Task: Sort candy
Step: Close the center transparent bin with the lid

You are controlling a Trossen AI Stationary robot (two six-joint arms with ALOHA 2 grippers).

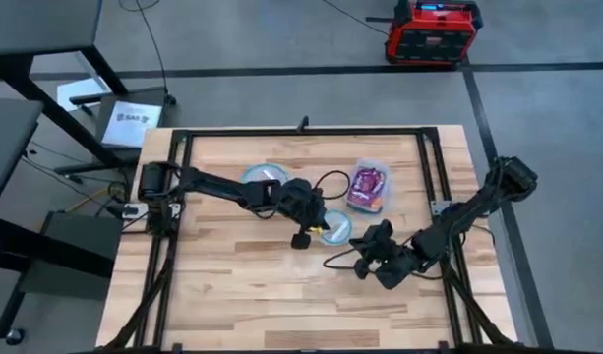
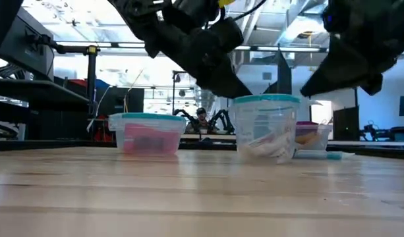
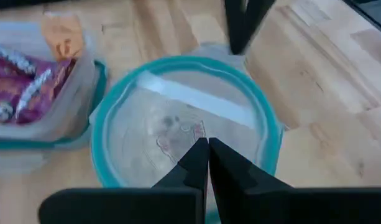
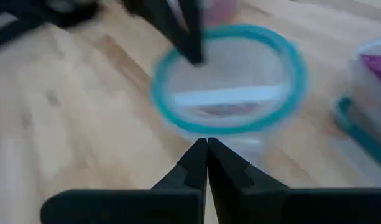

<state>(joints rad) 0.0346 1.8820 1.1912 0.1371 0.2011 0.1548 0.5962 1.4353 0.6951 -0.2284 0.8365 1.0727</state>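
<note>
The dark left arm reaches from the table's left edge toward its middle, bent at the elbow, and its two-finger left gripper [image 1: 302,239] points down with fingers [image 3: 196,163] pressed together. The dark right arm stretches in from the right edge, low and folded, and its right gripper [image 1: 362,267] also has its fingers [image 4: 196,163] closed.

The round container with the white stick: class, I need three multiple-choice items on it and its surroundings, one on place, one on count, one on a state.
1. The left gripper is
A. over the round container
B. at the table edge
C. over the rectangular container

2. Blue-rimmed containers on the table:
A. one
B. three
C. five

3. The right gripper jaws are
A. wide open
B. shut
C. holding a packet

Answers: 1 A, the left wrist view looks straight into it. 2 B, the high view shows two round and one rectangular. 3 B, the right wrist view shows the tips together, nothing between.
</note>
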